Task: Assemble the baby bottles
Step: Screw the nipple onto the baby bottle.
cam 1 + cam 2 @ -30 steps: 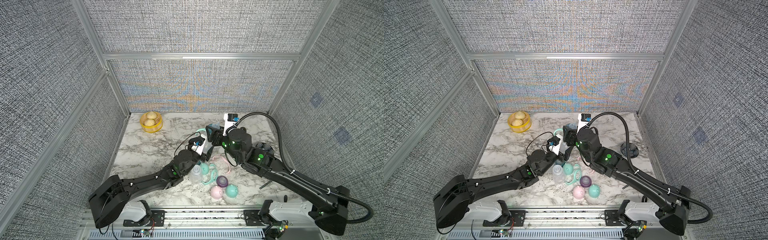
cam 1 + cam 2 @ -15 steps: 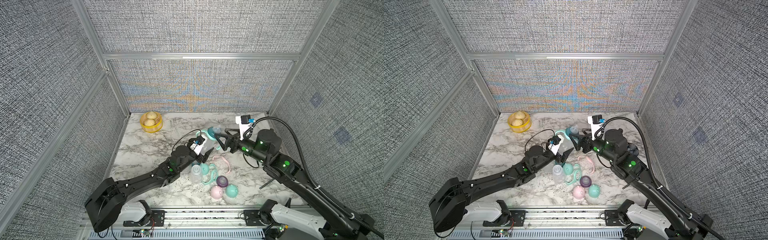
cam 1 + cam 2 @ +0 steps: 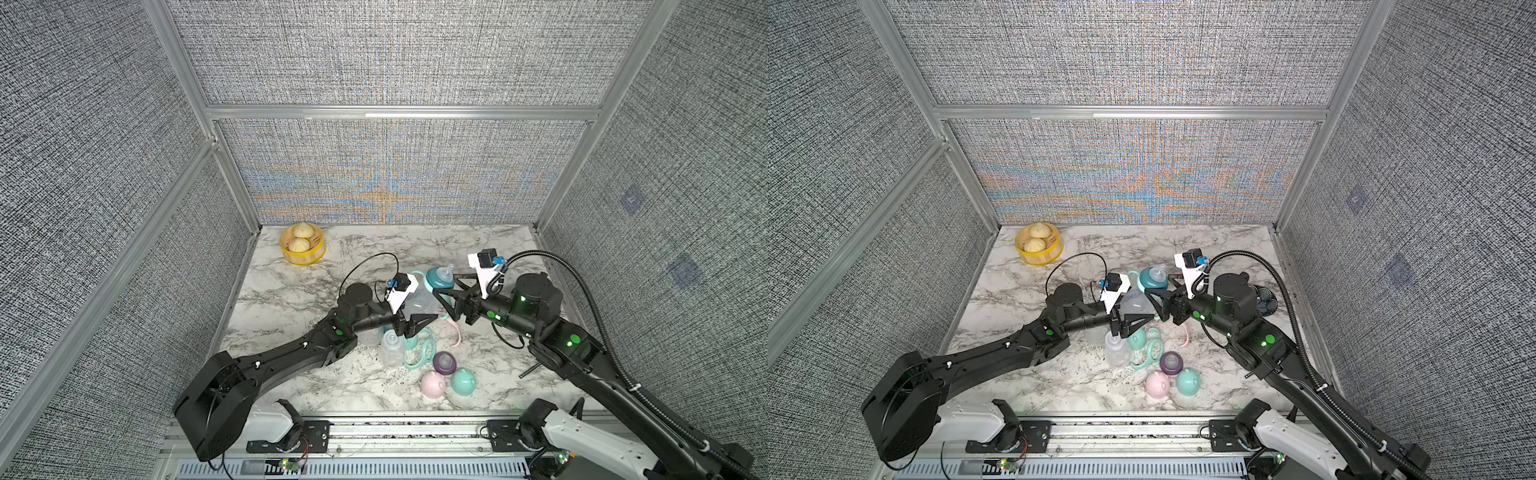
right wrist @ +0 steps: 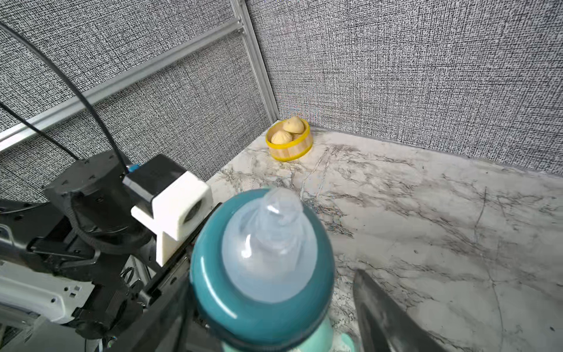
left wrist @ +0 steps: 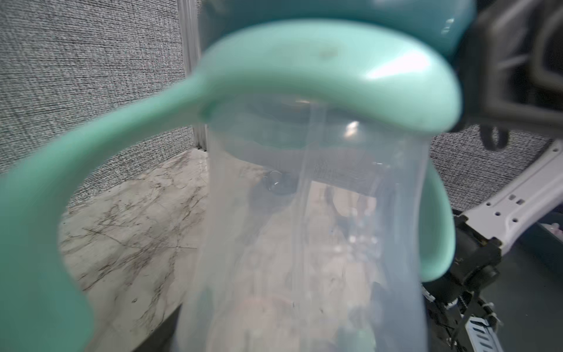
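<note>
Collar step on the held bottle: right jaws straddle it, not yet clamped.
Body of clear bottle [image 3: 420, 306] is clamped in left gripper [image 3: 417, 312], aloft over mid-table, long axis tilted, nipple [image 4: 274, 240] end up and toward the back wall. right gripper [image 3: 445, 286] sits side-on across that axis, nearer the teal collar [image 4: 213, 289], which lies between its spread fingers: one close, the other clear of it. mint handle [image 5: 304, 70] rides just under the collar, a likely snag. Below: spare bottle [image 3: 392, 349], loose handle [image 3: 1136, 340], pink handle [image 3: 458, 336], purple collar [image 3: 444, 363], pink cap [image 3: 433, 383], mint cap [image 3: 463, 380]. yellow basket [image 3: 305, 258] is well apart.
</note>
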